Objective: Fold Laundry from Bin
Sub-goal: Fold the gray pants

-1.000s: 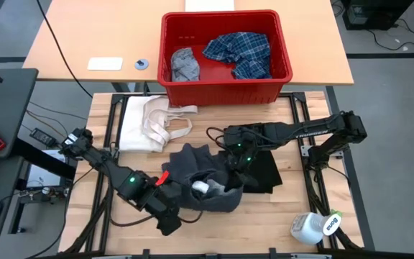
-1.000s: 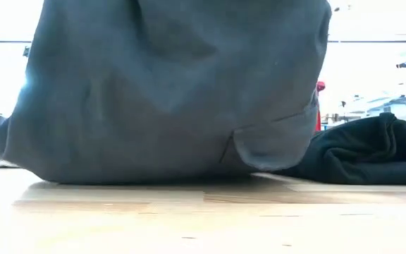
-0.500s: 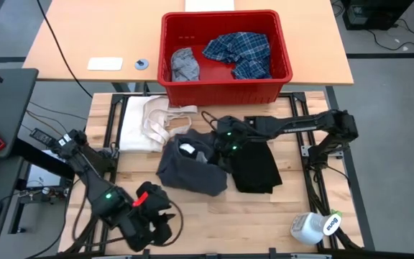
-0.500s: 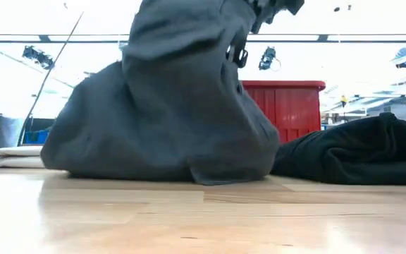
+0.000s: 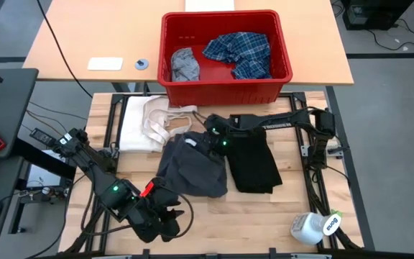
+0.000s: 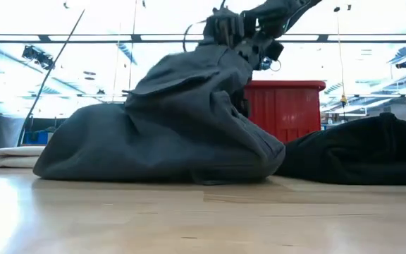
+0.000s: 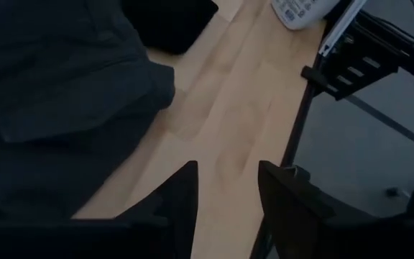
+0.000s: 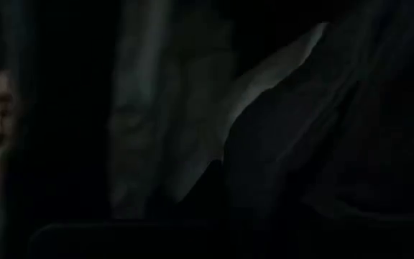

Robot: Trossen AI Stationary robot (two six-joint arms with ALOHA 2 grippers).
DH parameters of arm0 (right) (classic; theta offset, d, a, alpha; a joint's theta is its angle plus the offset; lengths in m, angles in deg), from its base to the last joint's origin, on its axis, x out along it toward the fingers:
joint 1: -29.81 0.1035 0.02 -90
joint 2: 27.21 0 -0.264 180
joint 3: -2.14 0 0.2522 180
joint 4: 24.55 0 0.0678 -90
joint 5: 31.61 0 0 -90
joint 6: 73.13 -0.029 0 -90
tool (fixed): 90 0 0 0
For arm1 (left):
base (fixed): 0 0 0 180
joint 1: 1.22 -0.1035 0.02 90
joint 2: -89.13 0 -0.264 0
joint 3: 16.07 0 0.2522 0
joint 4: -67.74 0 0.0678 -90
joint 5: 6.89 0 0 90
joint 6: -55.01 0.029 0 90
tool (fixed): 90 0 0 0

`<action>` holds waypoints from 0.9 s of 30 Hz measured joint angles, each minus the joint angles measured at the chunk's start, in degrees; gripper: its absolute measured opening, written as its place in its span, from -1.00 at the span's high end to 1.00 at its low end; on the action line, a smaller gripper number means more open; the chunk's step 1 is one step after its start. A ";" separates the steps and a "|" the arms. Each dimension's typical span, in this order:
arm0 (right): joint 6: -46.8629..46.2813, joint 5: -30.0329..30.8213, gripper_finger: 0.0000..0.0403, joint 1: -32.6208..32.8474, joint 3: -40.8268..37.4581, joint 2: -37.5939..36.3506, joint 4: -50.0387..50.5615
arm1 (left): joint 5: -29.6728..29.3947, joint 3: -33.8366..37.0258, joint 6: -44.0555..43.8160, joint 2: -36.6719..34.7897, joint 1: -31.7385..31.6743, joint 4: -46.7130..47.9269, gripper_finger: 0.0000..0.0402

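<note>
The dark grey garment point(image 5: 191, 171) lies heaped on the wooden table point(image 5: 264, 208), its far edge raised. My right gripper point(image 5: 213, 142) is shut on that edge and shows high up in the low view point(image 6: 237, 32). A folded black garment point(image 5: 254, 165) rests flat to its right. The red bin point(image 5: 225, 85) stands beyond the table's far edge and holds a light grey garment point(image 5: 184, 65) and the plaid shirt point(image 5: 239, 52). My left gripper point(image 5: 165, 221) hovers open over bare wood point(image 7: 228, 169) at the near edge, clear of the cloth. My right gripper holds the dark grey garment by its far, raised edge point(image 6: 220, 60), coming from the far right and slanting down. Bunched cloth hides the place of contact, so I cannot count the layers. The cloth slopes from the fingers down to the table, where most of it rests.
A cream-white cloth with strap loops point(image 5: 149, 122) lies at the table's far left. A white spray bottle point(image 5: 315, 226) lies at the near right corner. Bare wood shows along the near edge between my left gripper and the bottle.
My right gripper has gone toward the far edge and leftward, sinking as it went, still shut on the dark grey garment. The garment has been drawn away from the near edge and has settled lower and wider on the table. My left gripper has turned near the front edge.
</note>
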 joint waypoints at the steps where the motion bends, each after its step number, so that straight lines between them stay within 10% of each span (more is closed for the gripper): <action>1: -1.14 0.14 0.85 -0.93 0.00 0.05 0.78 | 0.01 0.00 0.15 0.00 -0.29 0.00 0.26; 10: 7.22 5.05 0.75 -6.04 0.00 -0.47 3.28 | -0.07 0.00 4.44 0.58 -3.37 0.88 0.26; 21: 9.19 9.37 -0.10 -9.18 0.10 -0.84 5.55 | 0.74 0.02 7.78 4.14 -6.65 2.50 0.26; 27: 4.41 8.03 -0.23 -14.18 2.73 -3.71 15.35 | 0.82 0.02 9.29 4.15 -7.43 2.63 0.26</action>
